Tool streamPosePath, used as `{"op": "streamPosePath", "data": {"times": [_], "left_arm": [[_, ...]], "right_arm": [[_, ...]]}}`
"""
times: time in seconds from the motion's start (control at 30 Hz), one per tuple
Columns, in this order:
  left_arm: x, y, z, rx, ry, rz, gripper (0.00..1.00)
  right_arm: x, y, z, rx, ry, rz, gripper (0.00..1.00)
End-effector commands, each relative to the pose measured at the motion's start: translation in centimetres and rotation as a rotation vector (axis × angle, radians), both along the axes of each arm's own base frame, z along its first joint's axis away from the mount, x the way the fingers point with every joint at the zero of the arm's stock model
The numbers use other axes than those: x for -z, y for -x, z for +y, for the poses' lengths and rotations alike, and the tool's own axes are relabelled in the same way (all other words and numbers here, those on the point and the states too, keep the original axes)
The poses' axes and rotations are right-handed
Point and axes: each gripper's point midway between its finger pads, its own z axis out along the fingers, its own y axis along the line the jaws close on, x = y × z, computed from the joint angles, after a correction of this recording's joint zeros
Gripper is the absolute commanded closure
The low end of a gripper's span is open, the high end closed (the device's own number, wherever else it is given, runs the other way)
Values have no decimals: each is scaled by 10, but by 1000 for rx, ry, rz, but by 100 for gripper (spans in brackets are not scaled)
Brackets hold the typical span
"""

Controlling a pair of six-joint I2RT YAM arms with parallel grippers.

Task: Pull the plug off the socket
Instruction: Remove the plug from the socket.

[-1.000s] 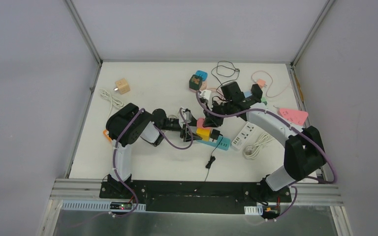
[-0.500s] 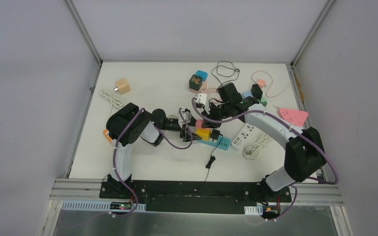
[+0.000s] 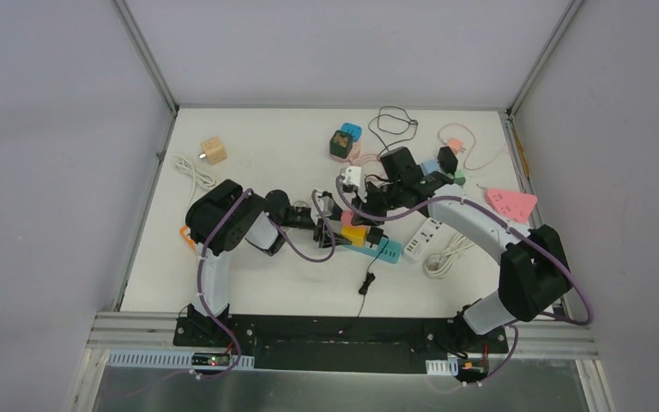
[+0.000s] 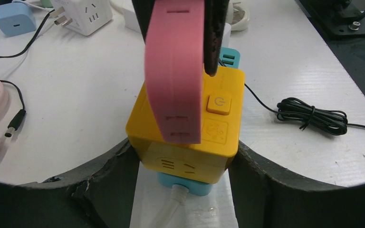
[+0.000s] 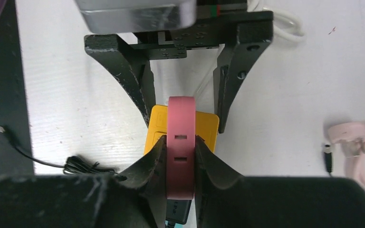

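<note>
A yellow cube socket (image 4: 190,137) sits on a teal power strip (image 3: 386,251) in the middle of the table. My left gripper (image 4: 185,152) is shut on the yellow cube socket (image 3: 354,232), one finger against each of its sides. A pink plug (image 4: 173,71) stands over the cube's top face. My right gripper (image 5: 180,161) is shut on the pink plug (image 5: 180,137), squeezing its two flat sides from above. Whether its prongs still sit in the cube is hidden. In the top view the left gripper (image 3: 330,230) and the right gripper (image 3: 362,210) meet at the cube.
A white power strip (image 3: 425,233) and coiled white cable lie right of the teal strip. A black cable (image 3: 367,281) trails toward the near edge. Adapters, a white cube (image 3: 352,178) and a pink triangular strip (image 3: 512,202) crowd the back right; a wooden cube (image 3: 214,150) sits back left.
The right wrist has shifted slightly to the left while staying on the pink plug. The left arm and the yellow cube have not moved.
</note>
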Motion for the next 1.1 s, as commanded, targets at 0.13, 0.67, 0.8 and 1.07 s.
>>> {"op": "streamPosePath", "data": {"times": [0.13, 0.67, 0.8, 1.07], "left_arm": [[18, 7, -4, 22, -37, 40, 100], [20, 7, -4, 29, -39, 45, 100], [20, 7, -4, 28, -38, 44, 100], [19, 8, -4, 30, -38, 43, 100]], "right_arm": [[51, 44, -14, -39, 163, 189, 100], [45, 64, -8, -134, 132, 151, 100], [51, 53, -10, -90, 174, 137, 100], [44, 4, -32, 179, 77, 263, 100]]}}
